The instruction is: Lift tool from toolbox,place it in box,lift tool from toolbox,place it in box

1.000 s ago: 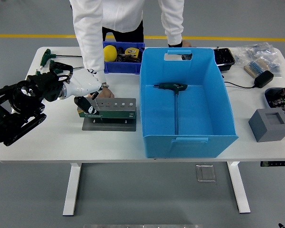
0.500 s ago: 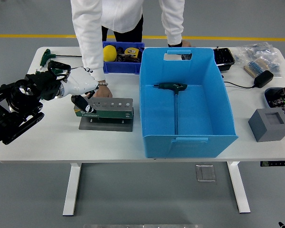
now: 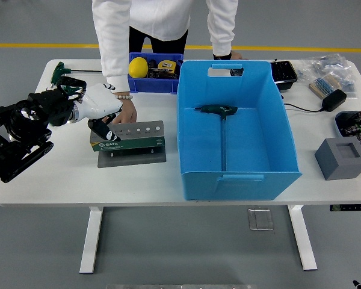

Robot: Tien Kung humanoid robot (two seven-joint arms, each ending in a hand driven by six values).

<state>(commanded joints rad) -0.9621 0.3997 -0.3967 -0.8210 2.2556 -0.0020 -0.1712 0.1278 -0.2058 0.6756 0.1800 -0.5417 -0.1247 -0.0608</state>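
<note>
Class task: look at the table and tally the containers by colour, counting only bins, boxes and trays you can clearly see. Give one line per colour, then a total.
Blue: 2, the large blue box and the small blue bin.
Black: 1, the black tray.
Total: 3.

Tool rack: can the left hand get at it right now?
Probably yes: the left hand already hangs over the tool rack at its left end. The person's hand at its back edge crowds it.
</note>
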